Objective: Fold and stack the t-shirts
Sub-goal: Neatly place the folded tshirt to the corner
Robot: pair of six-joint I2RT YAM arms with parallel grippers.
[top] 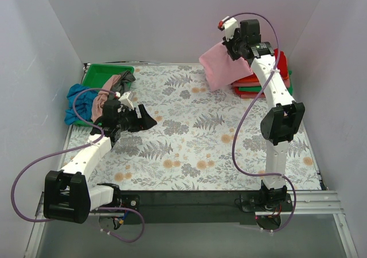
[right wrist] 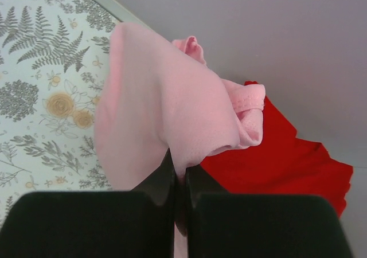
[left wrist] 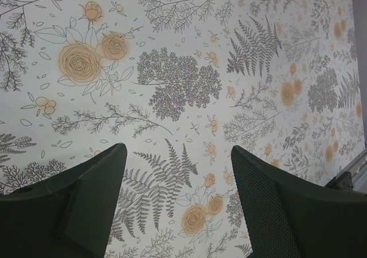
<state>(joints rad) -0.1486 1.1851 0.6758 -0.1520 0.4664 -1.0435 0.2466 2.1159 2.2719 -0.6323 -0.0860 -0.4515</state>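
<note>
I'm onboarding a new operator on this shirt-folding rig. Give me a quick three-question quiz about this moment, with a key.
1. True or false: the left gripper is open over the table and holds nothing.
2. What is the right gripper clamped on? A) nothing B) the pink t-shirt C) a plastic cup
3. Fill in: the top shirt of the folded stack at the far right is coloured ___.

Key: 1 true; 2 B; 3 red.
</note>
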